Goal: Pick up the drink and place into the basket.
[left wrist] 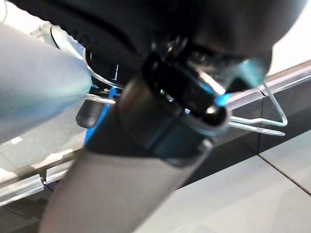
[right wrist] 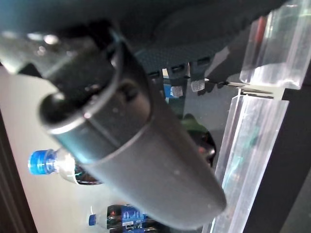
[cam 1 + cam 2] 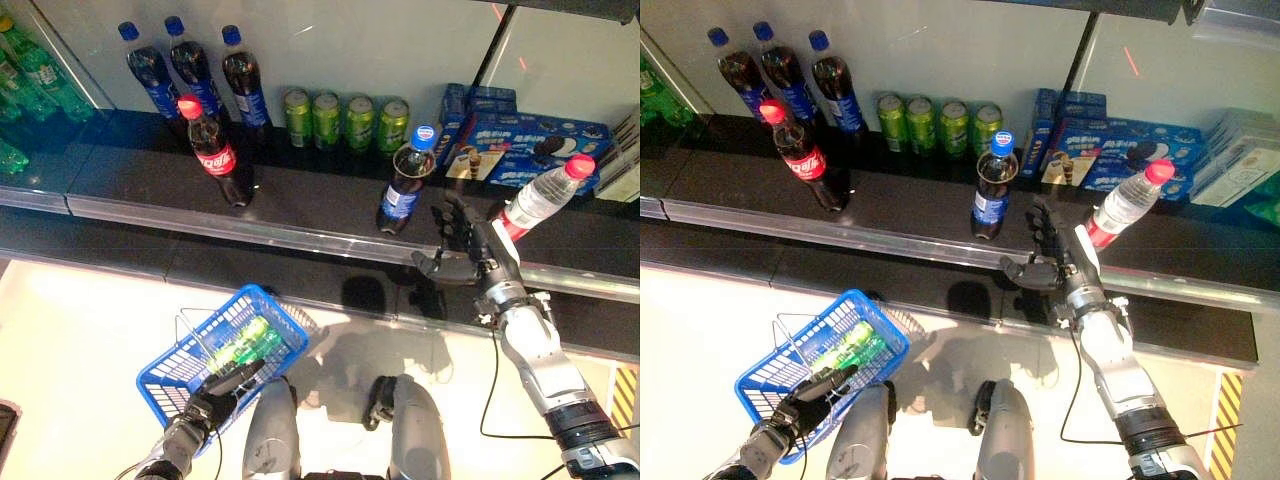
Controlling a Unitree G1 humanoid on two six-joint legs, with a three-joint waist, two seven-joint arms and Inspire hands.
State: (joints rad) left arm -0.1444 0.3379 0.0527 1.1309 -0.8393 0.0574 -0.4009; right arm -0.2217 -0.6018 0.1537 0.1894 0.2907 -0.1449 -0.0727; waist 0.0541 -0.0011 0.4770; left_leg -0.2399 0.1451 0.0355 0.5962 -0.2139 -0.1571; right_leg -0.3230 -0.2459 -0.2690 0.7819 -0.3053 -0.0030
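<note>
A dark cola bottle with a blue cap (image 3: 405, 180) stands upright near the front of the black shelf (image 3: 130, 170); the right wrist view shows the bottle (image 2: 53, 167) past the thumb. My right hand (image 3: 462, 245) is open just right of this bottle at the shelf's front rail, fingers spread and apart from it. Low on the left, my left hand (image 3: 220, 388) lies with nearly straight fingers at the near corner of the tilted blue basket (image 3: 165, 380), whose wire handle (image 1: 265, 121) runs across the hand. Green bottles (image 3: 245, 343) lie inside the basket.
A clear water bottle with a red cap (image 3: 545, 195) leans just right of my right hand. A red-capped cola bottle (image 3: 215, 150) stands further left. Behind are three blue-capped colas (image 3: 195, 65), several green cans (image 3: 345, 120) and blue biscuit boxes (image 3: 520, 140). A clear rail (image 3: 300, 235) edges the shelf.
</note>
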